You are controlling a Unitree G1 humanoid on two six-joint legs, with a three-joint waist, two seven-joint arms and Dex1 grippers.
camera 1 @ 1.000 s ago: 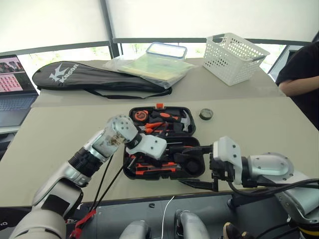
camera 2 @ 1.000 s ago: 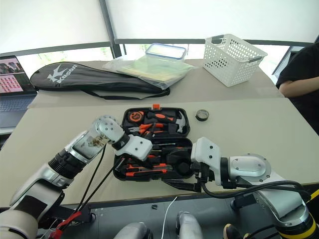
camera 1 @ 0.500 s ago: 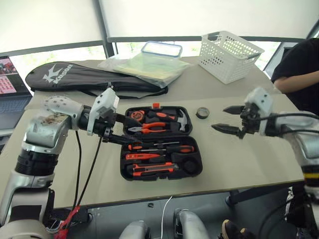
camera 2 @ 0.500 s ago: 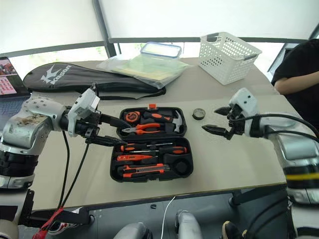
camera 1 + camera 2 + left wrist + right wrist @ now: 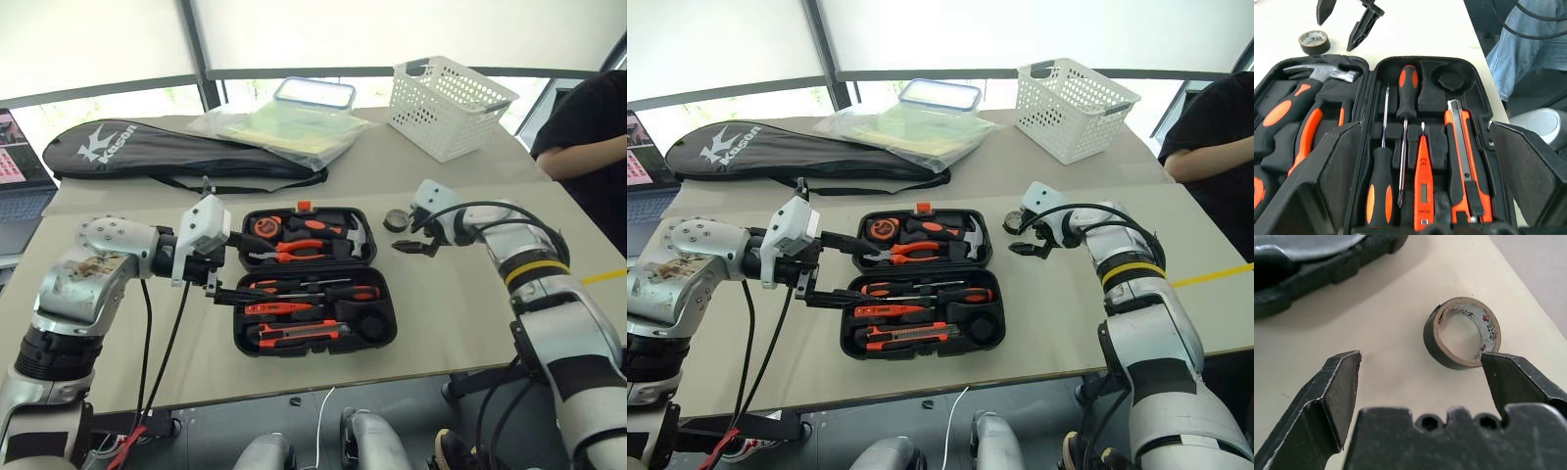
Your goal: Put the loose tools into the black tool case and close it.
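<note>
The right gripper (image 5: 1420, 382) stands with jaws wide open and empty, hovering just over the tape roll (image 5: 1462, 339). The roll lies flat on the table (image 5: 460, 294), to the right of the tool case (image 5: 309, 279) and clear of it; one finger appears to overlap its rim, though contact cannot be confirmed. The left gripper (image 5: 828, 266) is also wide open and empty, at the left edge of the case, over its near half.

Risks: the roll sits off-centre between the fingers. If the jaws shut from here, one finger may strike the rim and push the roll away or tip it. A left finger over the tray may snag a seated tool or block the lid.

Count: one tape roll loose. Seated in the near half: two screwdrivers (image 5: 1396, 147), one tester screwdriver (image 5: 1422, 181), one utility knife (image 5: 1464, 161). One round slot (image 5: 1449, 81) is vacant.
</note>
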